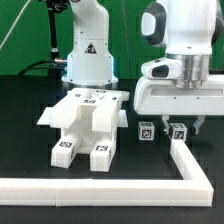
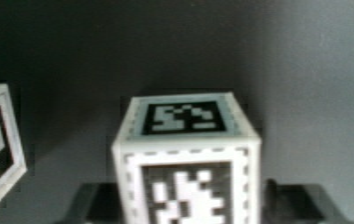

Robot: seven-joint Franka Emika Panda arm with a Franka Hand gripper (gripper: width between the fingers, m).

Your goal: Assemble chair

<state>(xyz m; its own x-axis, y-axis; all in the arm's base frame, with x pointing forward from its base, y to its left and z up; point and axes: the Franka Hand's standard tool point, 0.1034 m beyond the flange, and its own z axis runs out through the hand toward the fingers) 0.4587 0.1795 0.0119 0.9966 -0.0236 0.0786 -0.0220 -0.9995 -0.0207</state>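
Chair assembly sits on the black bench, toward the exterior view's left: white blocky parts joined, tagged flat slab on top, two square legs sticking out toward the camera with a tag on each end. Two loose short posts stand upright on the bench to the exterior view's right of it, not touching it or each other. Pincer hangs over the outer post, one finger down either side of it. Inner post stands free just beside the pincer, between it and the chair assembly. Wrist view: outer post centred, tag on top and on its facing side, dark fingers flanking its lower part; cannot tell if they are clenched on it or just short of contact. White L-shaped rail lies along the near bench edge, close to the posts. Arm base stands behind.
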